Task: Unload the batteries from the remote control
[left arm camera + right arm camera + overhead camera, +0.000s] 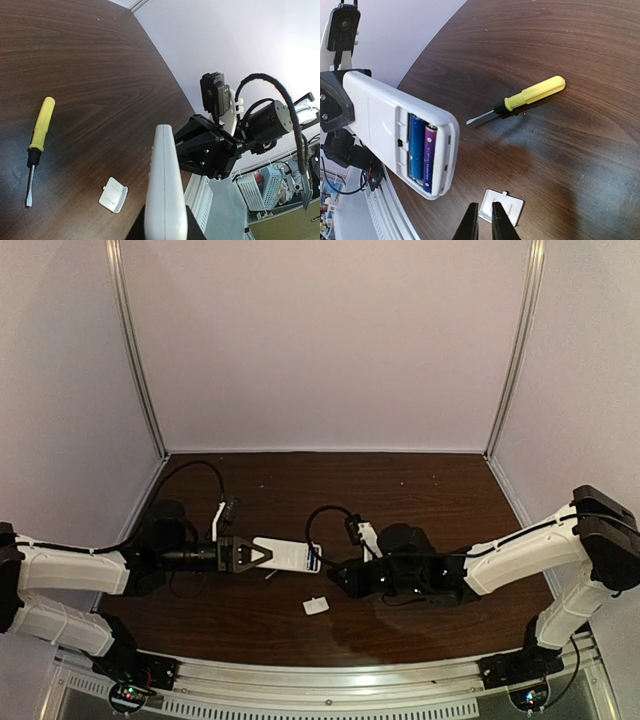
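The dark wooden tabletop [420,500] carries everything, with both arms reaching in low from either side toward its middle. The left claw [262,554] is clenched on one end of the remote control [290,555], a flat white slab that points toward the right arm. Its other end has an open compartment, which faces the right wrist camera. The right claw [485,222] hangs just beyond that open end. Its fingers are pressed nearly together with nothing between them, and they are apart from the remote. A screwdriver [522,100] with a yellow handle lies flat on the wood, beyond the remote. A small white square cover [315,606] lies nearer the arm bases, right behind the right claw's fingertips in the wrist view. The batteries [420,150] sit side by side in the compartment, one blue and one blue with purple.
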